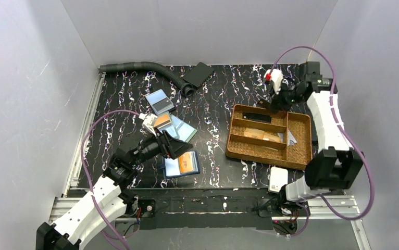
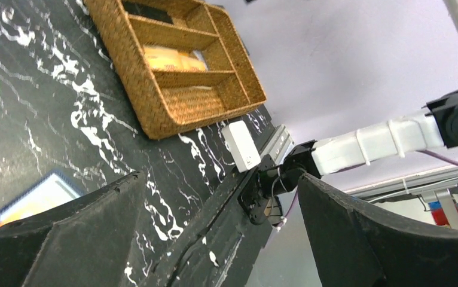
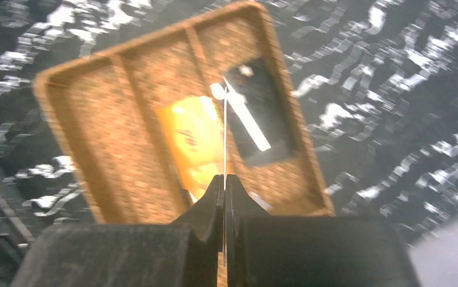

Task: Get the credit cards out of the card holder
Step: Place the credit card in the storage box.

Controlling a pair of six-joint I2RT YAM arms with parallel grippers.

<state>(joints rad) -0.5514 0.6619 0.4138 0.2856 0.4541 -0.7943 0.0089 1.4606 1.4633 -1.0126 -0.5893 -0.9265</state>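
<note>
The card holder (image 1: 182, 165) lies open on the black table, navy-edged, with an orange card showing in its sleeve; its corner (image 2: 29, 200) also appears in the left wrist view. My left gripper (image 1: 177, 146) hovers just above and left of it, open, with nothing between its fingers (image 2: 220, 200). More card holders lie behind it: teal ones, one with an orange card, and a blue-grey one (image 1: 160, 101). My right gripper (image 1: 276, 102) hangs over the brown woven tray (image 1: 239, 151), shut on a thin credit card (image 3: 224, 134) seen edge-on; its colour is hidden.
The tray (image 3: 65, 107) holds orange cards (image 3: 194, 140) in its middle compartment and a flat black rectangle (image 3: 262, 113) in the far one. A white box (image 1: 277, 179) sits by the right arm's base. A corrugated hose (image 1: 145, 67) and a black plate (image 1: 197, 74) lie at the back.
</note>
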